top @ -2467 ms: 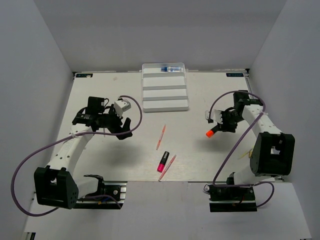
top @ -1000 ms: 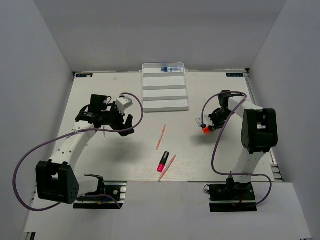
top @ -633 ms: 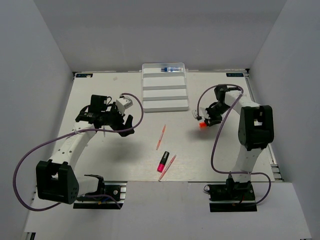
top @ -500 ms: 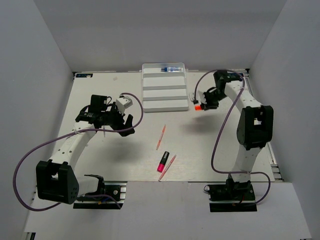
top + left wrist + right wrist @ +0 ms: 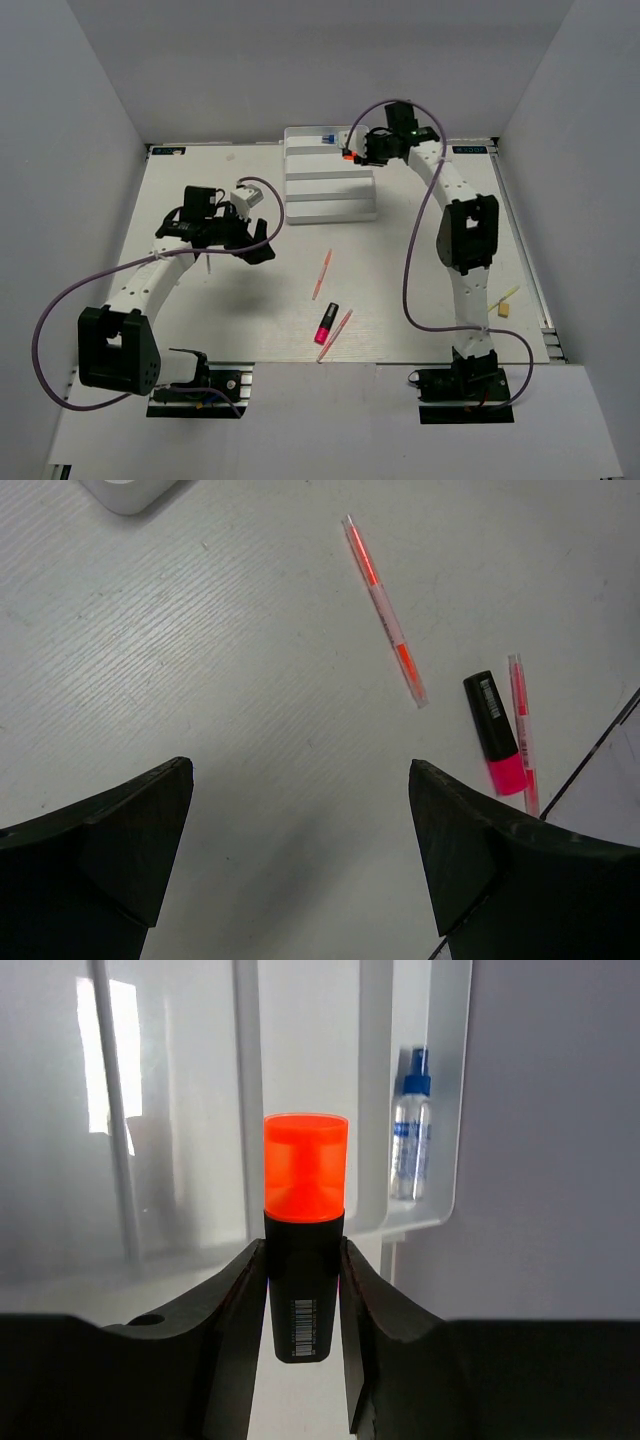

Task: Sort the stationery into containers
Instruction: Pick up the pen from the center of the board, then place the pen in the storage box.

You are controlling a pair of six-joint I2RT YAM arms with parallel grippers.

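My right gripper [image 5: 358,155] is shut on the orange-and-black marker [image 5: 305,1232] and holds it above the far right part of the white stepped tray [image 5: 330,200]. The clear blue-capped bottle [image 5: 410,1140] lies in the tray's far row. My left gripper [image 5: 258,240] is open and empty, above the table left of the tray. The pink-and-black marker [image 5: 326,322] lies on the table with a thin pink-orange stick [image 5: 336,333] beside it; the second stick [image 5: 322,273] lies further up. Both sticks and the pink marker [image 5: 494,732] show in the left wrist view. A tan eraser block [image 5: 504,310] and a pale pen [image 5: 503,296] lie at right.
The table's near edge [image 5: 400,362] runs just below the pink marker. Grey walls enclose the table on three sides. The right arm [image 5: 455,230] stretches up the right side of the table. A tray corner [image 5: 125,492] shows in the left wrist view.
My right gripper has carried the orange-and-black marker from the right of the table up and left to over the tray's far right part. The left gripper has shifted only slightly.
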